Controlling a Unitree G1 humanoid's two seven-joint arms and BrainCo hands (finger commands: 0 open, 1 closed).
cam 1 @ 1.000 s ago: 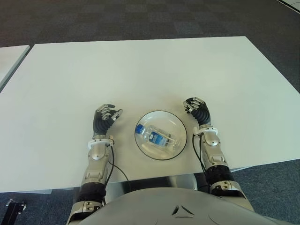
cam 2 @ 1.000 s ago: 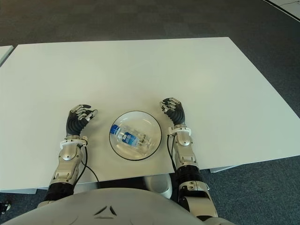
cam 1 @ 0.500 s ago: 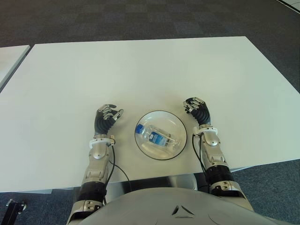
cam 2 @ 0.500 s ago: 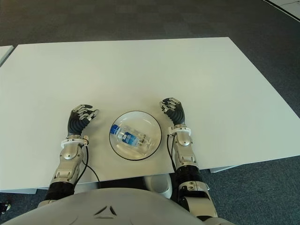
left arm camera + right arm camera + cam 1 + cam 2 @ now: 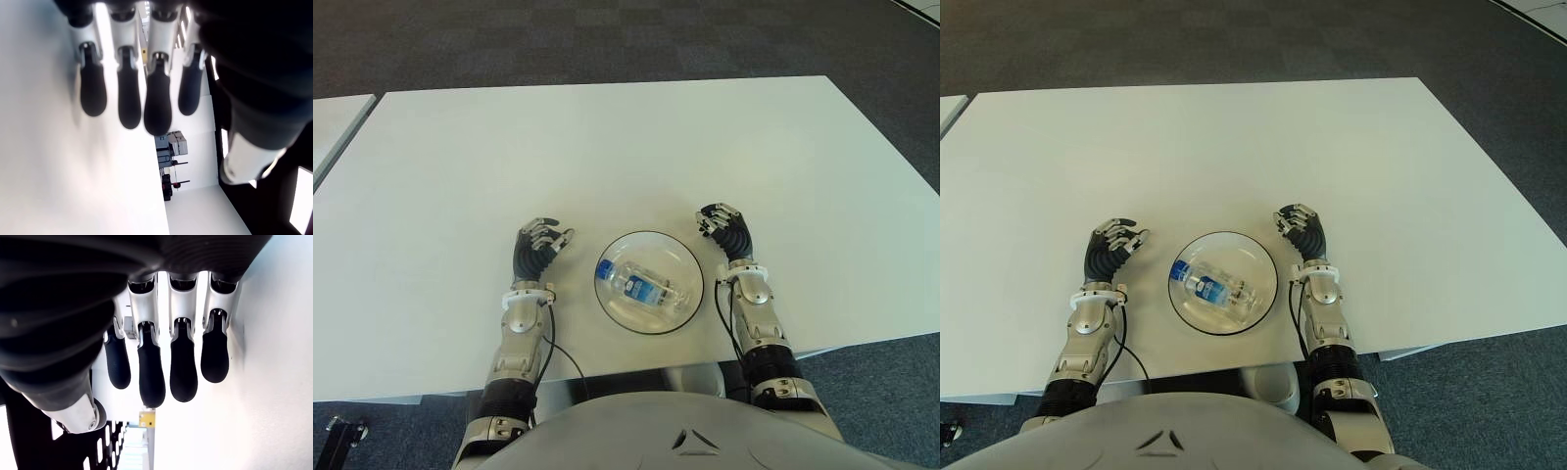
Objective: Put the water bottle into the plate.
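A clear water bottle [image 5: 647, 286] with a blue label lies on its side inside the round glass plate [image 5: 624, 247] near the table's front edge. My left hand [image 5: 537, 247] shows just left of the plate, fingers loosely curled and holding nothing. My right hand [image 5: 725, 228] shows just right of the plate, its fingers [image 5: 183, 364] relaxed and empty. In the left wrist view the fingers [image 5: 126, 93] hang apart above the white table with nothing between them.
The white table [image 5: 607, 147] stretches wide behind the plate. A second white table edge [image 5: 333, 122] shows at the far left. Dark carpet [image 5: 607, 39] lies beyond the table.
My left hand has slid slightly toward the plate. The bottle, plate and right hand have not moved.
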